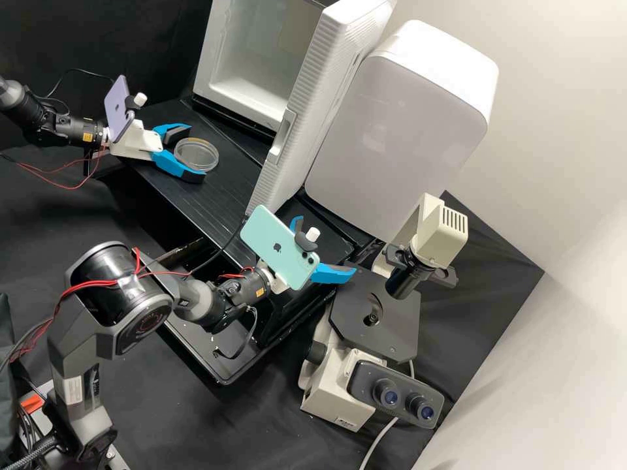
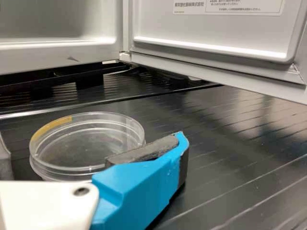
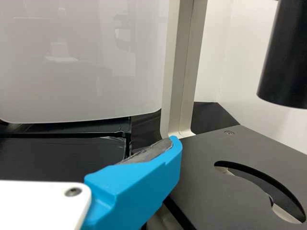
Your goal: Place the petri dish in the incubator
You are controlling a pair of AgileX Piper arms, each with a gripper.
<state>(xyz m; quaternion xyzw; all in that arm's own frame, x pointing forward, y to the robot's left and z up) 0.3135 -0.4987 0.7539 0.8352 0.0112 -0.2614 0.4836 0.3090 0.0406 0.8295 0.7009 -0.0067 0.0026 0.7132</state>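
Petri dish (image 2: 81, 143) outside incubator (image 1: 228, 39), L gripper (image 1: 192, 152) released around it.
Dish sits flat on the black slatted platform (image 1: 228, 189) just in front of the incubator opening; door (image 1: 349, 28) swung wide. L gripper is low over the platform, fingers (image 2: 144, 182) spread w/ the dish between the tips. One pad is just beside the dish rim, can't tell if touching. R gripper (image 1: 339, 271) is well apart from the dish, at the microscope (image 1: 346, 385) stage (image 1: 375, 313) by the door's lower edge; it's wide open.

Clear petri dish (image 1: 196, 154) flat on black bench (image 1: 222, 189) before white incubator (image 1: 243, 59), door (image 1: 320, 98) open.
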